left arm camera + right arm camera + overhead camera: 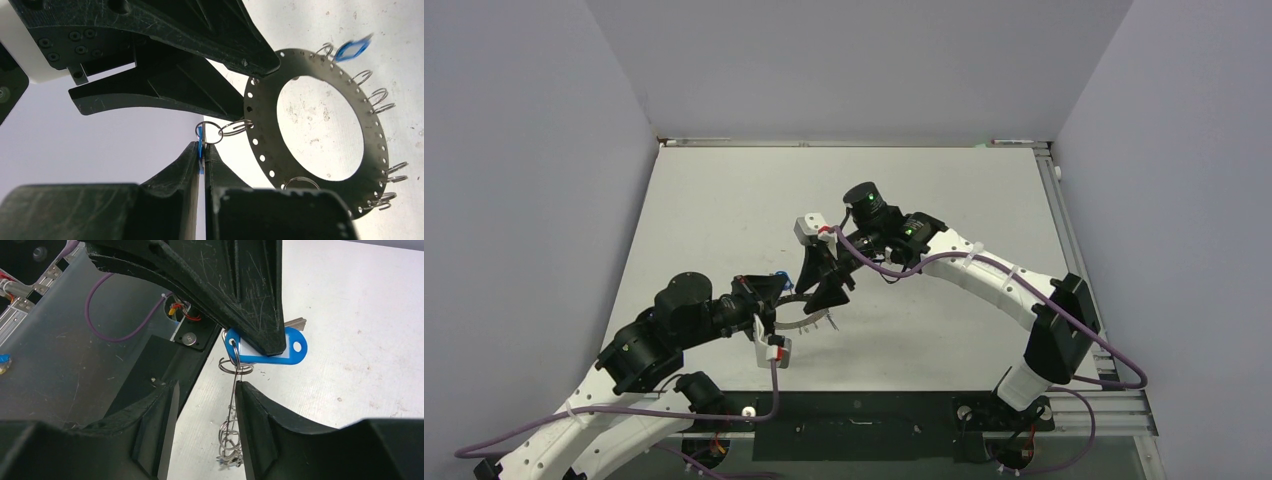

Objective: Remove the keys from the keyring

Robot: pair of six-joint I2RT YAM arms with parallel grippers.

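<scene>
Wide flat grey metal keyring (345, 195), washer-shaped: big centre hole, a row of small punched holes round the rim, thin wire split rings (380, 95) hanging off them. It sits between the two grippers, near the middle of the scuffed pale table (724, 220). Left gripper (201, 150): matte black, scratched fingers pressed together on the blue plastic-headed key (292, 357). That key hangs off the keyring rim via two linked wire loops (207, 132). Right gripper (206, 390): fingers spread, the keyring edge-on in the gap, lying against one finger with clear daylight to the other (so no pinch). The left wrist view gives the keyring face-on, hole pattern and all, plus a second blue key (352, 48), blurred, on the far rim. The right wrist view reduces the keyring to a thin line. It is the only view showing the held key's shape: a rounded blue tag with a white insert, a hole at one end and a silvery blade (295, 321) poking out behind the left gripper's finger. In the top view the grippers cover only parts of it; the keyring is mostly visible as a slanted open hoop.
</scene>
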